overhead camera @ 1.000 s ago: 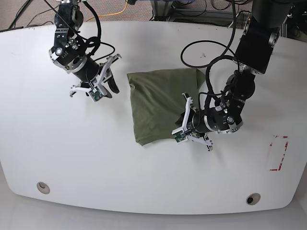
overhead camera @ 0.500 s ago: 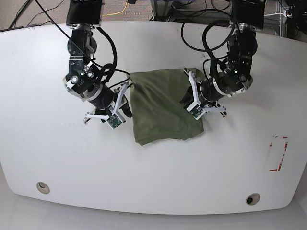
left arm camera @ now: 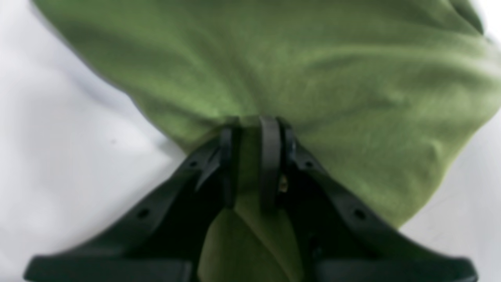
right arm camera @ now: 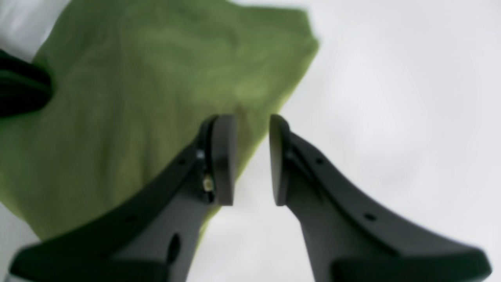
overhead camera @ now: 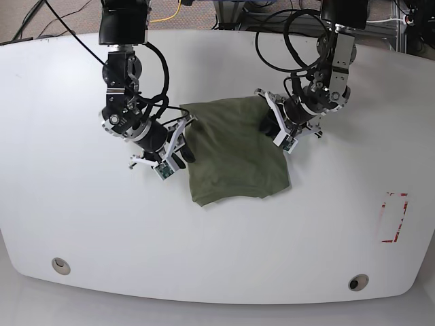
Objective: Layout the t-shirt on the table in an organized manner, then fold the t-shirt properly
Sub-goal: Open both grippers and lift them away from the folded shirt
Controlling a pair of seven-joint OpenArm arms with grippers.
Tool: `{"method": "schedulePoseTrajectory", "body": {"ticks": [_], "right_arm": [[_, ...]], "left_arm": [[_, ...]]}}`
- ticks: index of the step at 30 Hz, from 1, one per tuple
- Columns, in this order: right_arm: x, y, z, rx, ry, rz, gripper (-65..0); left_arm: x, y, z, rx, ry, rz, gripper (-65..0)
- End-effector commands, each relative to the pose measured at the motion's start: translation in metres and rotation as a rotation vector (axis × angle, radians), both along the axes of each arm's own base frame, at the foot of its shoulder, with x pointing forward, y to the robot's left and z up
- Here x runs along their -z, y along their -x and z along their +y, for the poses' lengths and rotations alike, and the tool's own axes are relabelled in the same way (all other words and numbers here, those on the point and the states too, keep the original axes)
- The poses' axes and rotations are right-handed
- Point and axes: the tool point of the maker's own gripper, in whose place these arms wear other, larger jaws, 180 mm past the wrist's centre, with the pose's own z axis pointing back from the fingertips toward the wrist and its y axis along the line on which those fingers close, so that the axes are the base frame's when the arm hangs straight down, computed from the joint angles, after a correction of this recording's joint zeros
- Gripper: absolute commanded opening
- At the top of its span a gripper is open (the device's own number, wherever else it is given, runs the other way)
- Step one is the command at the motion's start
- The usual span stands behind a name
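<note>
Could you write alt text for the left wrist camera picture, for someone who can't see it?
Close-up: the left end effector hovers above the olive-green t-shirt with its two black fingers nearly shut. White table shows at both sides.

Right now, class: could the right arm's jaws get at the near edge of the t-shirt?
Probably yes. The right gripper hovers with its jaws apart right over the edge of the t-shirt, with only bare table beside it. Nothing lies between.
</note>
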Motion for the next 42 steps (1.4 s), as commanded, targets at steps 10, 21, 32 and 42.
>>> {"method": "schedulePoseTrajectory", "body": {"ticks": [10,21,32,42], "right_arm": [[0.003,0.014,-0.001,0.013,-0.044,-0.014,-51.2],[-0.034,0.025,-0.004,-0.005,0.024,-0.102,-51.2],[-0.068,0.034,-0.019,0.009,0.091,-0.187,-51.0],[-0.077,0.018,-0.025,0.027,-0.057,-0.325,-50.6]], "left_arm": [[0.003,-0.008,0.034,0.004,-0.090,-0.006,-57.5],[-0.031,-0.013,0.029,0.039,-0.106,-0.092,-57.5],[-0.087,-0.030,0.015,-0.008,-0.050,-0.235,-57.5],[-0.116,-0.067,0.033,-0.257,0.047,-0.507,-57.5]]}}
